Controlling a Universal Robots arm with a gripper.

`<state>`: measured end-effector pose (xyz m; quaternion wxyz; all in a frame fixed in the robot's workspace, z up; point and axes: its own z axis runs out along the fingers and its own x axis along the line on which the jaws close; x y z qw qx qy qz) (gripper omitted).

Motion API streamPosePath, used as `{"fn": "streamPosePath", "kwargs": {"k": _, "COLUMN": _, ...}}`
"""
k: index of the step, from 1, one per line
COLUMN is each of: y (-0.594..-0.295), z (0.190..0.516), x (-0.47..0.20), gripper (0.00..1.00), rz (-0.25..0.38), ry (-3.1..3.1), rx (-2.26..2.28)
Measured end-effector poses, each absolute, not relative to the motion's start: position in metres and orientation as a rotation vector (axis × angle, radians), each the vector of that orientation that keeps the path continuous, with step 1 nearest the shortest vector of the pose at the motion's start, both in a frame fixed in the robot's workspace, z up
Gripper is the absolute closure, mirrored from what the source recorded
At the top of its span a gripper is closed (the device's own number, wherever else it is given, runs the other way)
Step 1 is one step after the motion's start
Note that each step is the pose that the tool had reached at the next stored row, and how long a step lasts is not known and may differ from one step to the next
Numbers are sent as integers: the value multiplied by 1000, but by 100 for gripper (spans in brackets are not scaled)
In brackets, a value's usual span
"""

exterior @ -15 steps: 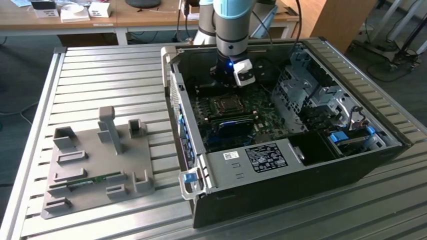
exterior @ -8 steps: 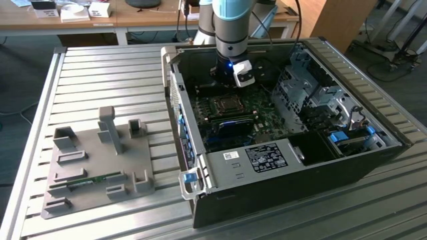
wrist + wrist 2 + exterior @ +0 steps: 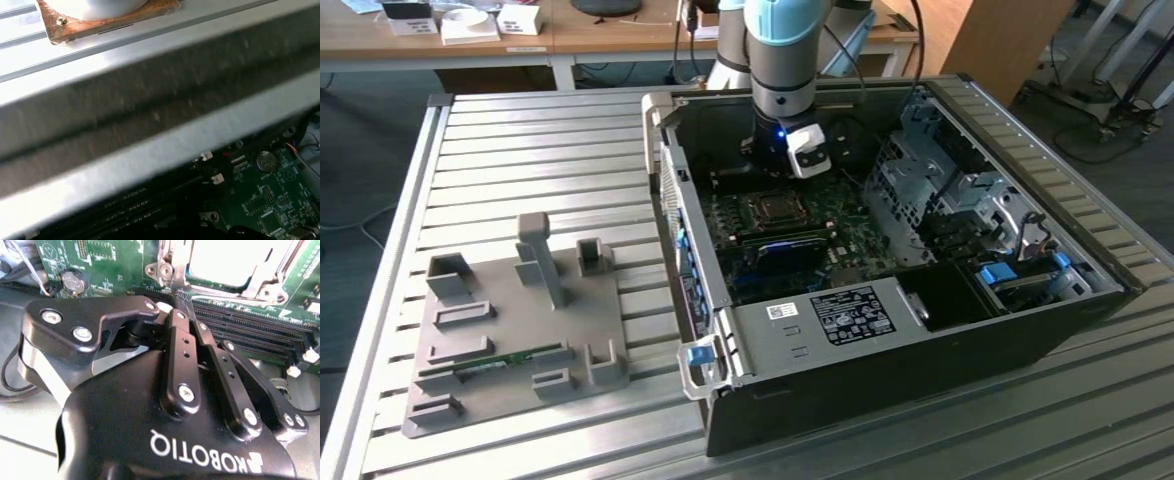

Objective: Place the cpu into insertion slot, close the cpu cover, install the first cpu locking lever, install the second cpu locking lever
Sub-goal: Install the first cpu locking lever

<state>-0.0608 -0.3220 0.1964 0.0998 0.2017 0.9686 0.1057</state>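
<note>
My gripper (image 3: 767, 172) reaches down into the open computer case (image 3: 1067, 320), just behind the insertion slot (image 3: 774, 210) on the green board. In the second wrist view the gripper (image 3: 174, 296) is shut, and I see nothing between its black fingers (image 3: 179, 347). Its tips hover over the edge of the long black memory slots (image 3: 250, 335), close to one corner of the socket. There the silvery cpu cover (image 3: 167, 267) lies flat as a frame around the bright metal top of the cpu (image 3: 225, 260). I cannot make out the locking levers.
A grey fixture plate (image 3: 520, 330) with upright posts lies on the slatted table at the exterior view's left. Inside the case are a metal drive cage (image 3: 947, 190), a labelled cover (image 3: 847, 312) and a blue latch (image 3: 700, 355). The first wrist view shows a coin cell (image 3: 265, 160).
</note>
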Motion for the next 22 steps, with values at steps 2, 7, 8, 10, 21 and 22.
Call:
{"fn": "streamPosePath", "kwargs": {"k": 2, "y": -324, "z": 196, "x": -61, "gripper": 89, "rz": 312, "ry": 2862, "rx": 596}}
{"fn": "streamPosePath", "kwargs": {"k": 7, "y": -324, "z": 195, "x": -63, "gripper": 89, "rz": 313, "ry": 2858, "rx": 594}}
{"fn": "streamPosePath", "kwargs": {"k": 8, "y": -324, "z": 195, "x": -63, "gripper": 89, "rz": 313, "ry": 2858, "rx": 594}}
{"fn": "streamPosePath", "kwargs": {"k": 10, "y": -324, "z": 196, "x": -64, "gripper": 89, "rz": 314, "ry": 2858, "rx": 594}}
{"fn": "streamPosePath", "kwargs": {"k": 21, "y": -320, "z": 203, "x": -65, "gripper": 89, "rz": 314, "ry": 2858, "rx": 596}}
{"fn": "streamPosePath", "kwargs": {"k": 22, "y": -319, "z": 203, "x": -66, "gripper": 89, "rz": 313, "ry": 2858, "rx": 596}}
